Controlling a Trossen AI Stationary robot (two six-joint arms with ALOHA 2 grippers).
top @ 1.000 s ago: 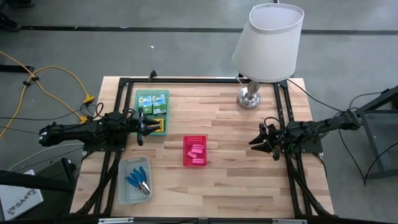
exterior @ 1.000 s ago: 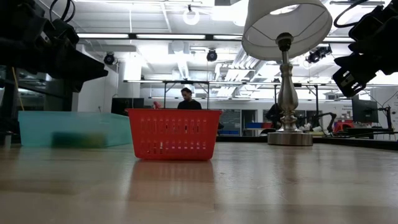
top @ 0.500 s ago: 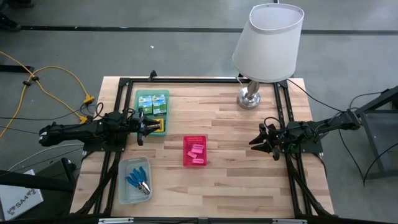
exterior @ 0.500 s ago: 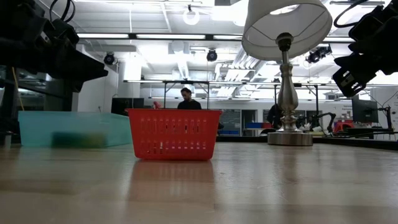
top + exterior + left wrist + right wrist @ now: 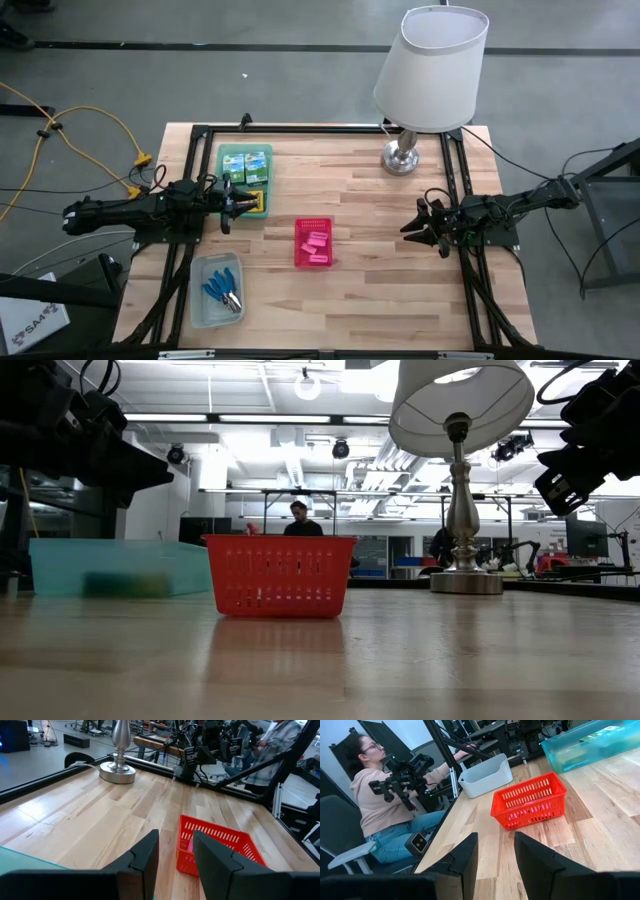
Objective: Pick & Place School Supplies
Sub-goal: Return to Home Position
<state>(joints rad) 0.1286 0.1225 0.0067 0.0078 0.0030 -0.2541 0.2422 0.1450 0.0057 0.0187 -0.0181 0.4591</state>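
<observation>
Red mesh basket (image 5: 312,243) is sitting mid-table in the high view, with bare wood lying open all around it. The pink erasers (image 5: 316,240) are lying inside it, their long sides running roughly across its width. The left gripper (image 5: 238,203) is hovering off its left side and the right gripper (image 5: 412,227) well off its right. In the low view it is standing between the teal bin and the lamp. In each wrist view, the fingers (image 5: 142,860) are standing parted, gripping nothing.
</observation>
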